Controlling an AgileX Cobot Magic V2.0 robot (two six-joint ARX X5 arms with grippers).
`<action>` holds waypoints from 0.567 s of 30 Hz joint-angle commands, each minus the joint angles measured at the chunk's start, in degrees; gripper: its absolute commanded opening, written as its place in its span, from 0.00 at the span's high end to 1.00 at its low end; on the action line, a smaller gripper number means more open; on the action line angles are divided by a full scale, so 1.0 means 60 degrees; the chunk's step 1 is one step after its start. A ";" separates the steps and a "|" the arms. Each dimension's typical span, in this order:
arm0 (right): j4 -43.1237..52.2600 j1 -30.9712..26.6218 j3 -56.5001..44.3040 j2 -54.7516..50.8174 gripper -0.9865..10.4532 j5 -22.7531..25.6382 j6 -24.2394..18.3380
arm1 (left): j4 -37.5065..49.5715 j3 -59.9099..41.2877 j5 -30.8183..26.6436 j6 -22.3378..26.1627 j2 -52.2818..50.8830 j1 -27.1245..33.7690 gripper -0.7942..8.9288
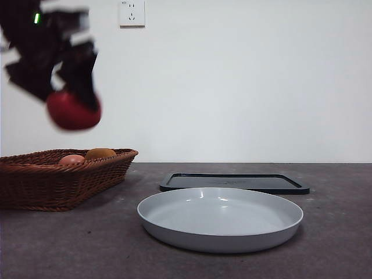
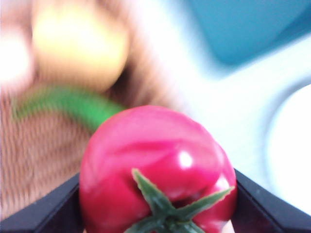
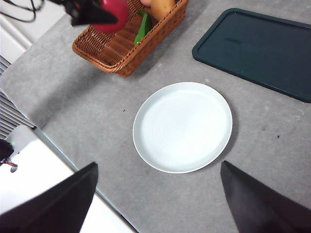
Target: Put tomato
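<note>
A glossy red tomato [image 1: 72, 111] with a green stem hangs in the air above the wicker basket [image 1: 64, 174]. My left gripper [image 1: 70, 93] is shut on it. The left wrist view shows the tomato [image 2: 155, 170] large between the two black jaws, which press on both its sides. From the right wrist view the same tomato [image 3: 114, 10] shows over the basket [image 3: 126, 43], held by the other arm. My right gripper [image 3: 160, 204] hangs high above the table's near edge, open and holding nothing.
A white round plate [image 1: 221, 232] lies in the middle of the grey table. Behind it rests a dark flat tray [image 1: 232, 182]. An orange fruit [image 1: 100, 153], a pale pink-red fruit [image 1: 71, 159] and a green vegetable [image 3: 143, 26] remain in the basket.
</note>
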 commanded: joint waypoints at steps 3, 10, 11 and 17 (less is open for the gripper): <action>0.0087 0.0040 0.0197 0.0062 0.56 0.0000 -0.0044 | -0.0095 0.0514 0.0798 -0.0255 -0.0182 -0.0827 0.68; 0.0091 0.0040 0.0197 0.0062 0.56 0.0007 -0.0044 | 0.0044 0.0543 0.0834 -0.0346 -0.0004 -0.2473 0.68; 0.0091 0.0040 0.0197 0.0062 0.56 0.0007 -0.0044 | 0.0138 0.0543 0.0834 -0.0346 0.0066 -0.2667 0.68; 0.0091 0.0040 0.0197 0.0062 0.56 0.0066 -0.0044 | 0.0743 0.0543 0.0820 -0.0302 0.0750 -0.3646 0.68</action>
